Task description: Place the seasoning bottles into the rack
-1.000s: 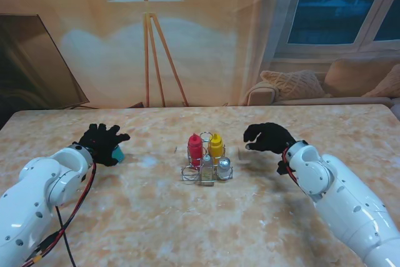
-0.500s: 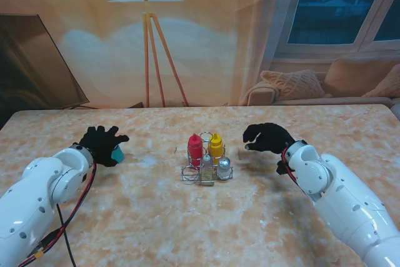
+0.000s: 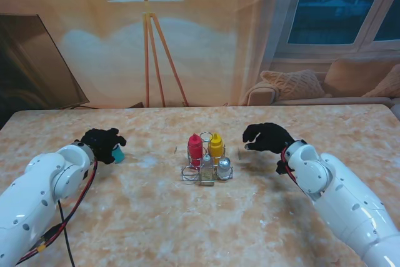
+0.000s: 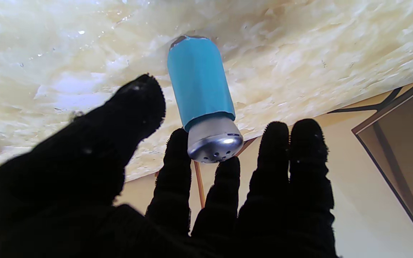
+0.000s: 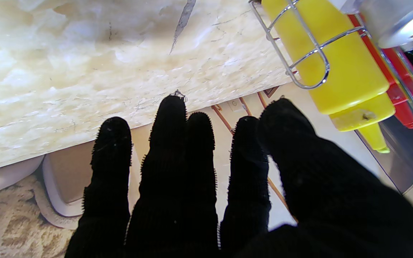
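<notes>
A wire rack (image 3: 206, 173) stands mid-table holding a red bottle (image 3: 195, 147), a yellow bottle (image 3: 216, 145) and a silver-capped shaker (image 3: 224, 167). A blue shaker (image 3: 117, 152) with a silver cap stands upright on the table to the left. My left hand (image 3: 100, 144) sits right beside it, open. The left wrist view shows the blue shaker (image 4: 201, 89) between my thumb (image 4: 134, 107) and the other fingers, with gaps on both sides. My right hand (image 3: 265, 137) hovers to the right of the rack, open and holding nothing. The right wrist view shows the yellow bottle (image 5: 350, 79) behind rack wire (image 5: 299, 53).
The marble table (image 3: 187, 217) runs wide around the rack. A floor lamp (image 3: 147, 42) and a sofa (image 3: 325, 85) stand behind the table's far edge, and a dark panel (image 3: 37, 60) is at the far left.
My left hand's fingers have drawn in from a spread pose but not yet closed on the blue shaker's sides. The right hand has barely moved.
</notes>
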`<control>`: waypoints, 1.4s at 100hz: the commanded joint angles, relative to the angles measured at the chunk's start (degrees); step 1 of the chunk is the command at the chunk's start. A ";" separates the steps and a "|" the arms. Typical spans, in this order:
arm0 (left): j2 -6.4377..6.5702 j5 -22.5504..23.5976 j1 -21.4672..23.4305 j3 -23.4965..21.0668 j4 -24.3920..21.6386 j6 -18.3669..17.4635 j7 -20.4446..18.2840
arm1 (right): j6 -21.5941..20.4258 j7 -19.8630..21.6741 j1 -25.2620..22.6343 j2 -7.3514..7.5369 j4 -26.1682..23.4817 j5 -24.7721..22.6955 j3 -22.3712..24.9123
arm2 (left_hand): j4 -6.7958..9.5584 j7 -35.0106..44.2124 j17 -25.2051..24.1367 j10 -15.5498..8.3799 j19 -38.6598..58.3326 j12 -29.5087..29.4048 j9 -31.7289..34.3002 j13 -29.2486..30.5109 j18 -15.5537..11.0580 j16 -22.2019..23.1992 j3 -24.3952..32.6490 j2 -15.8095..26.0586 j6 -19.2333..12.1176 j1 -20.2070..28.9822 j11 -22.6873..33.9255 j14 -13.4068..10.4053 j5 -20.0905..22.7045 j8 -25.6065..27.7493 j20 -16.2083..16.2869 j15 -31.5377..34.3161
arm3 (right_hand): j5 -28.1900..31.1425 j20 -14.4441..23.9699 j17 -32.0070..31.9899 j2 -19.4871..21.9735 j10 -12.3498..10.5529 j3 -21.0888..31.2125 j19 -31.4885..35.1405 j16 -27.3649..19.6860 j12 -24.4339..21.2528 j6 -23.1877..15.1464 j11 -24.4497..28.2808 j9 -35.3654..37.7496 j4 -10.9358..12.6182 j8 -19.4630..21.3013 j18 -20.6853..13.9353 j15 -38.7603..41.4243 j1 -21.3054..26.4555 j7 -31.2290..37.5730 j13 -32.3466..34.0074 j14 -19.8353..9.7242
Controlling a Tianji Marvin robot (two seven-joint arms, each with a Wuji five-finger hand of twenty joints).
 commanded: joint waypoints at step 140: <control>-0.93 -9.98 3.08 -2.07 -9.65 -7.92 -2.63 | -0.03 0.72 -0.43 -0.39 0.01 -0.15 0.04 | -4.14 39.54 21.81 -4.80 13.84 23.82 33.31 28.63 -13.82 19.94 -6.62 -3.15 -2.08 22.49 10.34 -11.44 16.21 0.57 -3.32 7.13 | 0.54 0.42 -0.33 -0.11 -0.59 0.08 0.83 1.77 1.50 -0.69 0.75 0.64 -0.56 -0.42 0.08 0.92 0.04 0.73 0.55 -0.41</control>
